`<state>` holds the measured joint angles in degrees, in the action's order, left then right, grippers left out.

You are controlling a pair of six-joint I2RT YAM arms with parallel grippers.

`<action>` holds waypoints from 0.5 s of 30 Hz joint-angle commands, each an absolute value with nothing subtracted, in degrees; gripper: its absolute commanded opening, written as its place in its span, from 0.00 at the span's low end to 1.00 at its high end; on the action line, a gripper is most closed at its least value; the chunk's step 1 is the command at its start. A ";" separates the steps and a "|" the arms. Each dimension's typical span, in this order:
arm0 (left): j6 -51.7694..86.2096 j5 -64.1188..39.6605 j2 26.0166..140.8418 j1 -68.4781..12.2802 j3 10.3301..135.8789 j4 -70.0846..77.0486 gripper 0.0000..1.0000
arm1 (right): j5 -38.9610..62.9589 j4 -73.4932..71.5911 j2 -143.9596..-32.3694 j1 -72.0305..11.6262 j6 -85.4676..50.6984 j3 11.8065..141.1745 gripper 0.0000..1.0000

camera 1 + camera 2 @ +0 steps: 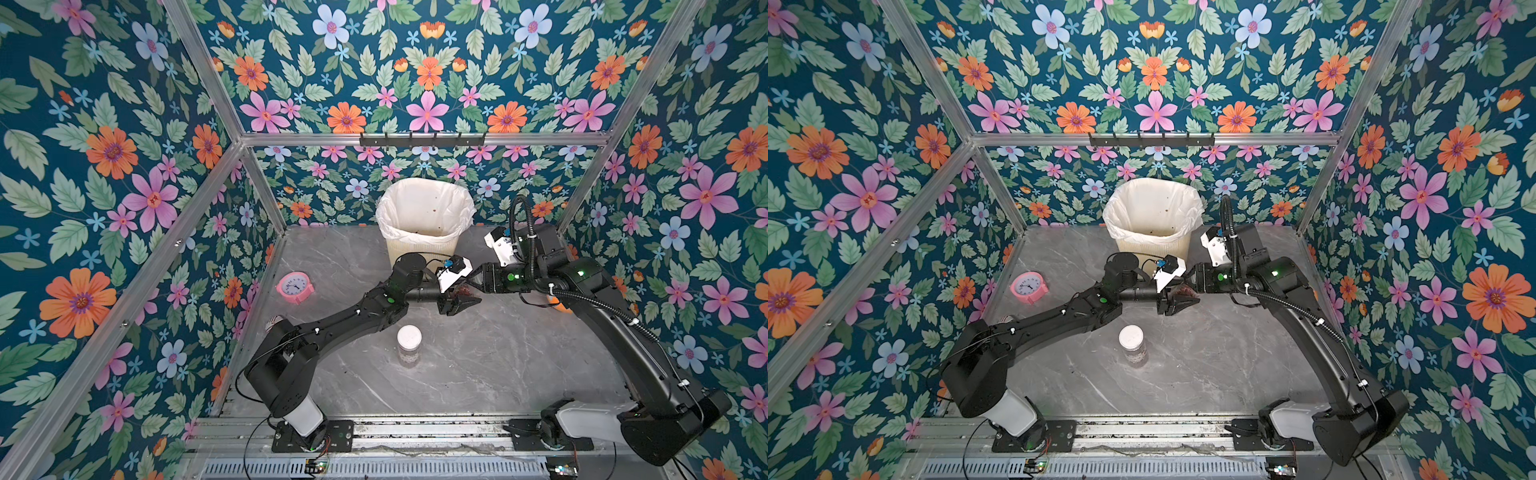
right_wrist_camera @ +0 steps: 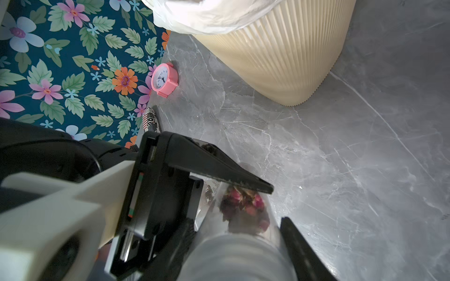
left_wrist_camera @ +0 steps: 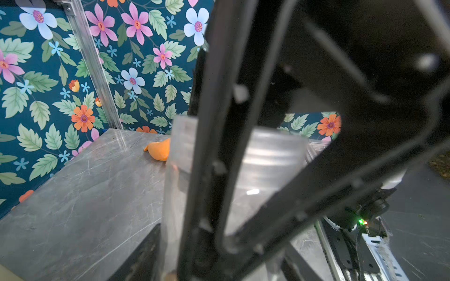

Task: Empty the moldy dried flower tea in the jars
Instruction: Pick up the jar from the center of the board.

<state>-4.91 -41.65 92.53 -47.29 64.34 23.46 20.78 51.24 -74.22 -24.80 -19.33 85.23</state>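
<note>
Far to the left of my left claw [image 1: 471,300], close to the wall, a pink clock [image 1: 296,286] stands on the bench [image 1: 478,365]. Nearer to the base of my left arm, a striped can [image 2: 151,120] is mostly hidden behind that arm. Between the left claw and my bases, a little to its left, the white-lidded jar [image 1: 409,337] stands upright and alone. Some brownish filling shows through its wall. Beyond both claws stands the cream ribbed bin [image 2: 280,60] with a white bag [image 1: 424,203] in it, and a few dark specks lie on the bag.

My two claws meet in front of the bin, and the clear jar [image 3: 267,155] lies sideways between them. The left claw reaches it from the left. One finger [image 2: 219,170] lies along the jar's wall at the end where the dried flower tea [image 2: 243,202] is gathered, reddish buds seen through the plastic. The other finger is hidden, so I cannot tell if this claw presses the jar or only stands around it. My right claw [image 2: 237,220] comes from the right and is clamped on the ribbed end of the same jar, one finger on each side. To the right of the right claw, partly behind my right arm, an orange thing [image 3: 159,150] lies on the bench near the wall.
</note>
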 commanded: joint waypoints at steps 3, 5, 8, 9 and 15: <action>-6.51 -41.57 92.74 -47.30 65.13 21.62 0.54 | 22.40 50.37 -74.87 -24.87 -19.19 86.02 0.47; -6.67 -41.59 92.81 -47.29 65.20 21.18 0.51 | 23.12 50.35 -75.28 -24.79 -19.00 86.54 0.49; -6.80 -41.65 92.74 -47.35 65.15 21.18 0.45 | 24.01 50.58 -75.86 -24.65 -18.60 87.27 0.62; -6.89 -41.51 92.71 -47.32 65.14 21.27 0.44 | 24.12 50.62 -75.87 -24.62 -18.35 87.35 0.70; -7.11 -39.54 92.40 -47.11 64.99 20.90 0.45 | 26.86 52.04 -74.70 -20.16 -16.84 87.41 0.83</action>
<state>-6.35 -40.49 92.64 -47.18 64.84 21.10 24.21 51.55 -75.31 -21.65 -18.61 87.05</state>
